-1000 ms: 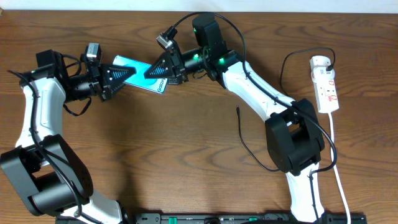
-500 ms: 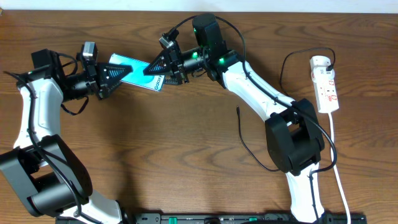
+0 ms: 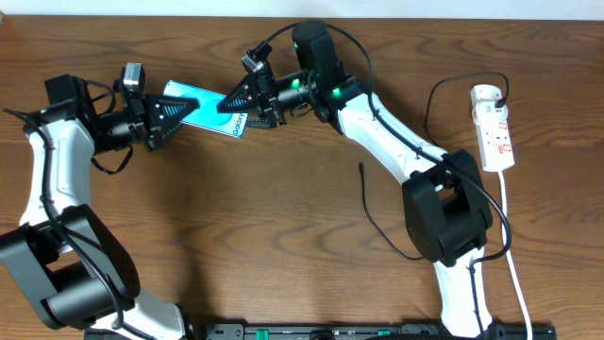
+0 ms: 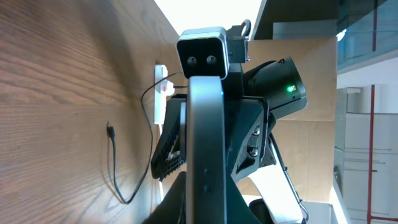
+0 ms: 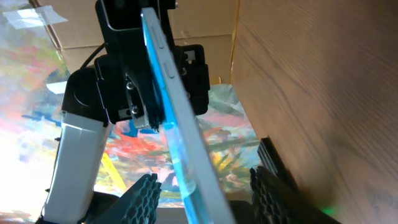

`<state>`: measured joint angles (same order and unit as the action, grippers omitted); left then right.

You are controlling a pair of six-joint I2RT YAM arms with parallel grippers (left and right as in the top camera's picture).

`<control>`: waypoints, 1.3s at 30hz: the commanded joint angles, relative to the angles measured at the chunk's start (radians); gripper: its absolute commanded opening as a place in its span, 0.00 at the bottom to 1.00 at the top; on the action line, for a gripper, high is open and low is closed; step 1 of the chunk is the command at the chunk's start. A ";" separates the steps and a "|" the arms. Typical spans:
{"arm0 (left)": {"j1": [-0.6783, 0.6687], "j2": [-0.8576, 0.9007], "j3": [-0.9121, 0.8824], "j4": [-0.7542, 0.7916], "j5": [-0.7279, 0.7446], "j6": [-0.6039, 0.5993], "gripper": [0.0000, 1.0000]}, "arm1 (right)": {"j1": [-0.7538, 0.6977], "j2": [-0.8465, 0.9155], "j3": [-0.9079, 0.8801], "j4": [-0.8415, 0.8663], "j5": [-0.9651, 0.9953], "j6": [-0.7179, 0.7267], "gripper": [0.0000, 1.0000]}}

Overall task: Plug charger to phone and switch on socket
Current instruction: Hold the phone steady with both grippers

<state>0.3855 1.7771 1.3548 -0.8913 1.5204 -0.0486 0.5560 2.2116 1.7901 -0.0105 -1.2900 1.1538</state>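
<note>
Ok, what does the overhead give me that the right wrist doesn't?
Only overhead: the socket at far right and the charger tip lying loose, not plugged into anything. Only right wrist: the phone edge-on, side buttons showing, with gaps to the right claw on both sides. Both: the phone held in the left claw.

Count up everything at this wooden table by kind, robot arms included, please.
Robot arms: 2
Galaxy smartphone: 1
Black charger cable: 1
White power strip: 1
Total: 5
</note>
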 commanded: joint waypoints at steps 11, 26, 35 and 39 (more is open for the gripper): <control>0.004 -0.029 0.033 0.012 0.052 0.002 0.07 | 0.000 0.001 -0.076 0.109 -0.028 -0.015 0.51; 0.004 -0.029 0.033 0.023 0.052 0.002 0.07 | 0.016 0.001 -0.104 0.291 -0.040 0.084 0.56; 0.004 -0.029 0.033 0.023 0.052 0.002 0.07 | 0.017 0.001 -0.104 0.292 -0.040 0.087 0.56; 0.004 -0.029 0.033 0.023 0.052 0.002 0.07 | 0.017 0.013 -0.105 0.307 -0.040 0.084 0.56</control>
<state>0.3855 1.7771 1.3548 -0.8696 1.5208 -0.0490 0.5663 2.2120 1.6913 0.2832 -1.3136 1.2316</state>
